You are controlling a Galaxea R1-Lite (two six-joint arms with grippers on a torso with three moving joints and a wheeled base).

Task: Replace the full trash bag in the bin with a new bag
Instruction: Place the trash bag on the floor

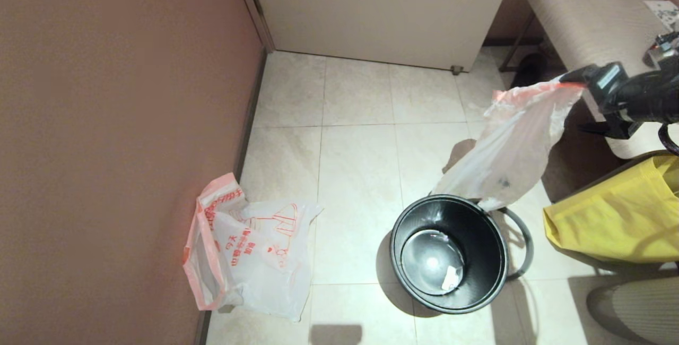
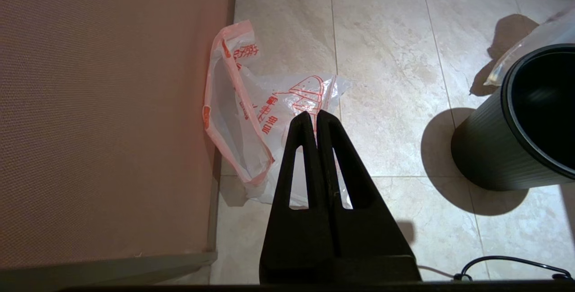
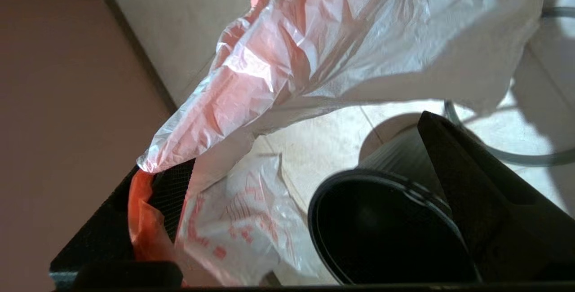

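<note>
While the left gripper [image 2: 316, 114] hangs with its fingers pressed together above the floor tiles, to the left of the bin [image 1: 480, 244], it points toward the new bag [image 1: 260, 260]. That bag lies crumpled against the wall, well apart from the bin on its left, red house drawing facing up. The black bin stands upright with a small white scrap at its bottom. Its grey ring [image 1: 525, 244] lies on the floor, just behind and right of it. A big yellow bag [image 1: 610, 223] sits to the bin's right. Above and beyond the bin, the right gripper [image 1: 581, 102] stands with its jaws wide apart. A translucent white bag [image 1: 514, 148] hangs by its pink-red handle from one finger [image 1: 574, 76], with its lower end at the bin's far rim.
</note>
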